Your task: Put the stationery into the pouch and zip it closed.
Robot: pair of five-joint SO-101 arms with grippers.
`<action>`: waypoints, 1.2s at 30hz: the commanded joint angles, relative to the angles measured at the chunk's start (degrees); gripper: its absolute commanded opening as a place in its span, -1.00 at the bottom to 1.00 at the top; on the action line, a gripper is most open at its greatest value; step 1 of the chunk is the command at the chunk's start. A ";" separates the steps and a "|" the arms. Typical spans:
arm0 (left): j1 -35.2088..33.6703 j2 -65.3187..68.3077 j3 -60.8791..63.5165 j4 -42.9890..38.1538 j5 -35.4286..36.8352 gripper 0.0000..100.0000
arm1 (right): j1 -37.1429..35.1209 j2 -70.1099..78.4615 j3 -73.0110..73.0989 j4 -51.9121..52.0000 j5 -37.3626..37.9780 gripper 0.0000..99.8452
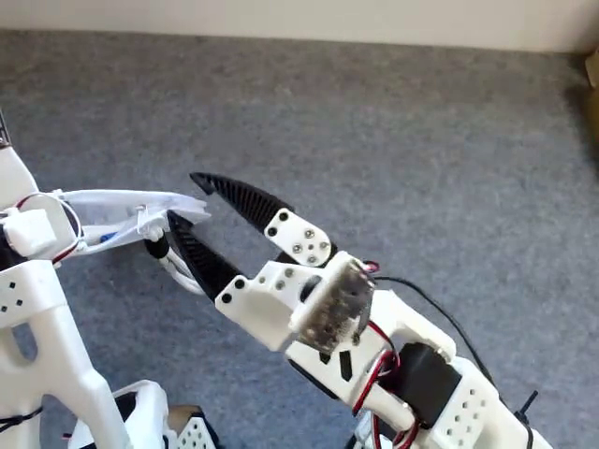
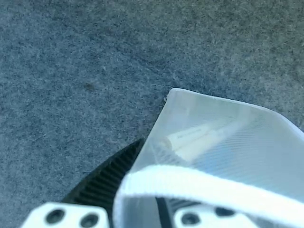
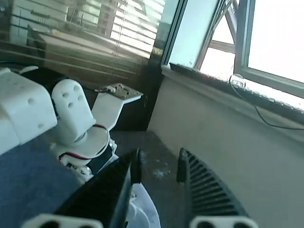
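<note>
Grey felt [image 1: 421, 140] covers the table. The pouch [image 1: 122, 204], a see-through white mesh, hangs above it at the left side of the high view, lying roughly level and clear of the felt. The left claw [image 2: 137, 161] has closed on the pouch. In its wrist view one black finger [image 2: 107, 178] sits behind the mesh, and the white zip band [image 2: 199, 187] runs across just in front of the claw. Stationery [image 2: 199, 137] shows through the mesh as a pale, pen-like stick (what else is inside I cannot tell).

The right claw [image 1: 187, 199] comes in from the lower right of the high view, its two black fingers spread wide. The free end of the pouch reaches into the gap between them. The lower finger [image 1: 201, 257] crosses over that end, and the upper one [image 1: 239, 196] stands just apart from it. Whether either finger touches the mesh I cannot tell, and nothing is pinched between them. From the right wrist the fingers [image 3: 116, 183] show the same open gap, with a bit of white mesh low between them and the left arm [image 3: 71, 114] beyond.
</note>
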 commanded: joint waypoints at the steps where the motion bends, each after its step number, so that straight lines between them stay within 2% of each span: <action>1: 1.10 2.15 3.38 -0.79 0.44 -0.98 | 0.66 -3.91 -0.31 5.41 -0.09 -0.76; 8: 1.10 2.15 3.38 -0.79 0.53 -0.98 | 0.66 -13.49 0.22 15.60 -0.09 -0.76; 16: 0.92 2.15 3.38 -0.79 0.53 -0.98 | 0.66 -20.18 11.21 15.52 -0.09 -0.76; 24: 1.01 2.15 3.38 -0.79 0.53 -0.98 | 0.66 -27.74 22.64 9.01 -0.09 -0.76; 36: 1.19 2.15 3.38 -0.79 0.53 -0.98 | 0.31 -36.70 32.92 9.10 -0.18 -0.76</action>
